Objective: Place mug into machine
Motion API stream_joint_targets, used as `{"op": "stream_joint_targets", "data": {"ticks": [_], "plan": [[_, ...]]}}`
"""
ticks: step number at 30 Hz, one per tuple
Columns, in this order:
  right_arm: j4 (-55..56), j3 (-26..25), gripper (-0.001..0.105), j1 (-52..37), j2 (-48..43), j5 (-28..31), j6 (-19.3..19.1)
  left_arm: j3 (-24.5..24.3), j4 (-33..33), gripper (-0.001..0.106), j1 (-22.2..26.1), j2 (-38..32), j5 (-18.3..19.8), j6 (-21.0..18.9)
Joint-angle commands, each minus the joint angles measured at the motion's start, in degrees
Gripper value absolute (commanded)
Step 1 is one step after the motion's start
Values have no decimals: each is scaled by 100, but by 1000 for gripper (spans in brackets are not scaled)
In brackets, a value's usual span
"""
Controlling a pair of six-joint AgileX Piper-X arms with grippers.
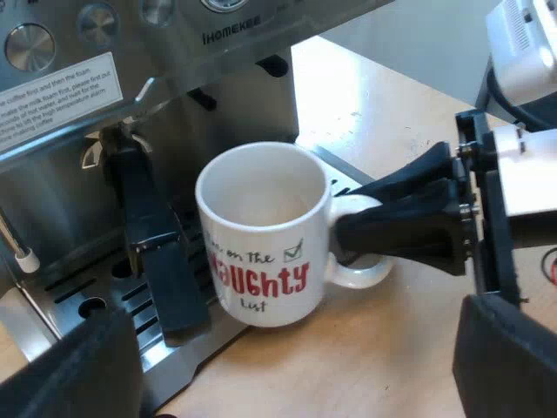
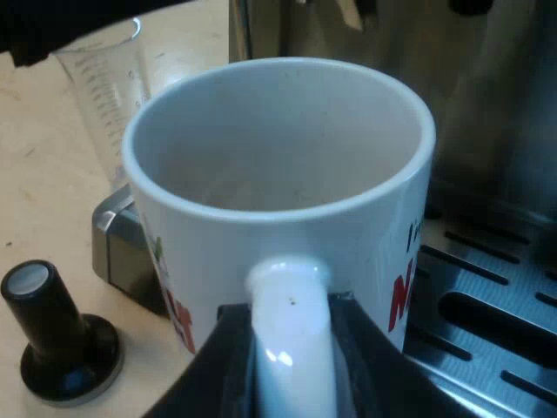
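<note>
The left gripper (image 1: 291,361) hangs over the machine's front with its two black fingers (image 1: 78,366) spread wide and nothing between them. Beneath it the white mug (image 1: 261,235), mouth up with red lettering on its side, is at the outer edge of the drip tray (image 1: 96,305), partly over the tray and partly over the wooden table (image 1: 392,348). I cannot tell whether its base rests or is lifted.

Read the mug's mouth as a dial with the mug's handle (image 1: 365,277) at three o'clock. The holder (image 1: 161,261), locked into the espresso machine (image 1: 174,52), runs its dark grip out over the tray at about nine. The machine's panel stands at eleven. The right gripper (image 1: 409,218) reaches in from three o'clock, at that handle.

From the right wrist, the right gripper (image 2: 290,348) is clamped on the mug's handle (image 2: 287,296), a finger tight on each side. Take the mug (image 2: 278,174) as a dial again, handle at six:
- The tamper (image 2: 57,335), with a black knob, stands on the table (image 2: 35,174) at about eight.
- The measuring glass (image 2: 104,87) stands upright at ten.
- The espresso machine (image 2: 487,104) rises from twelve to two.
- The drip tray (image 2: 487,296) shows its slots at four
</note>
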Motion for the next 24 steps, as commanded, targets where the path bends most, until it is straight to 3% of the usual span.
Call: {"op": "stream_joint_targets", "data": {"ticks": [1,24], "plan": [[-463,-141,0,1,67,90,95,-32,-17,79,-26,2,-80,-26],[-1001,-969,0,1,1424,495,222,-32,-17,79,-26,2,-80,-26]]}}
